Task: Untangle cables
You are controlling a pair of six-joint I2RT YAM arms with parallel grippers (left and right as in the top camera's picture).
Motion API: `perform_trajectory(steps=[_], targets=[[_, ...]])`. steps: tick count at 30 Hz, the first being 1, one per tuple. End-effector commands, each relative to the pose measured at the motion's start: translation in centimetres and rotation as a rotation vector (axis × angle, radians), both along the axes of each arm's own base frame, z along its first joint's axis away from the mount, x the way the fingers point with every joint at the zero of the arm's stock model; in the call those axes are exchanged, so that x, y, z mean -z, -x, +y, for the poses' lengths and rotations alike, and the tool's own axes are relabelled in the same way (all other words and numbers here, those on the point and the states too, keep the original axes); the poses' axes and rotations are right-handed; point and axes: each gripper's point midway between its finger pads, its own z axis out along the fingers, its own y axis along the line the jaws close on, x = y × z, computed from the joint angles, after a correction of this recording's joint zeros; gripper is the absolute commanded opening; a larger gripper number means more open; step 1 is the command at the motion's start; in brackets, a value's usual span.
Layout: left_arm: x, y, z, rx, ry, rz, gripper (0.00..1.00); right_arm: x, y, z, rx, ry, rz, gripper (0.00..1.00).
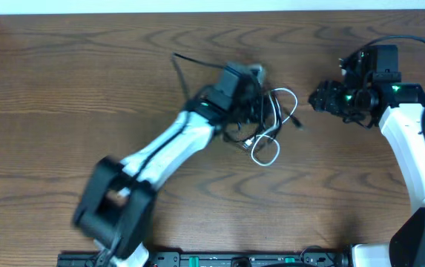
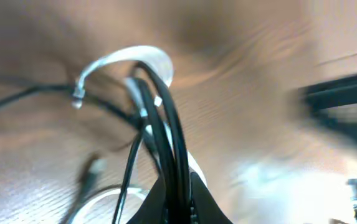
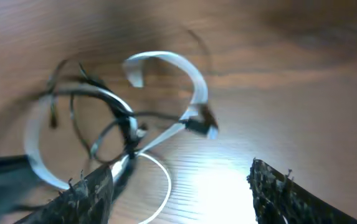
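Observation:
The cables hang in a tangle from my left gripper, above the table's middle: a white cable [image 1: 265, 152] looped at the front and a black cable [image 1: 176, 61]. My left gripper [image 1: 252, 98] sits in the tangle. In the left wrist view the left gripper [image 2: 179, 198] is shut on strands of the black cable [image 2: 169, 124], and a white cable [image 2: 125, 59] loop arcs beyond them. My right gripper [image 1: 317, 98] hangs just right of the tangle, open. In the right wrist view the right gripper [image 3: 181, 193] is empty, with the white cable [image 3: 195, 81] and black cable [image 3: 103, 96] ahead of it, left of centre.
The brown wooden table [image 1: 64, 89] stretches beneath the tangle. A black bar with green lights [image 1: 219, 259] runs along the front edge. The right arm's white link [image 1: 412, 148] stands at the right side.

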Motion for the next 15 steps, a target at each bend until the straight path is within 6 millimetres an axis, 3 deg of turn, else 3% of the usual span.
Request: perform_trajectory(steps=[1, 5, 8, 10, 11, 15], targets=[[-7.2, 0.9, 0.7, 0.053, 0.166, -0.049, 0.08, -3.4, 0.3, 4.3, -0.223, -0.174, -0.125, 0.67], [-10.3, 0.4, 3.1, 0.015, 0.265, -0.01, 0.07, -6.9, 0.1, 7.8, -0.377, -0.354, -0.256, 0.67], [-10.4, -0.1, 4.1, 0.003, 0.281, 0.004, 0.07, -8.2, 0.1, 8.9, -0.43, -0.401, -0.306, 0.67], [-10.7, -0.5, 4.7, -0.016, 0.306, 0.027, 0.07, -8.2, -0.2, 9.2, -0.413, -0.401, -0.302, 0.66], [-12.1, -0.8, 5.1, 0.004, 0.367, 0.017, 0.08, -7.6, -0.5, 9.6, -0.372, -0.397, -0.263, 0.63], [-12.9, -1.0, 5.1, 0.016, 0.393, -0.001, 0.07, -6.5, -0.8, 10.6, -0.334, -0.394, -0.212, 0.62]])
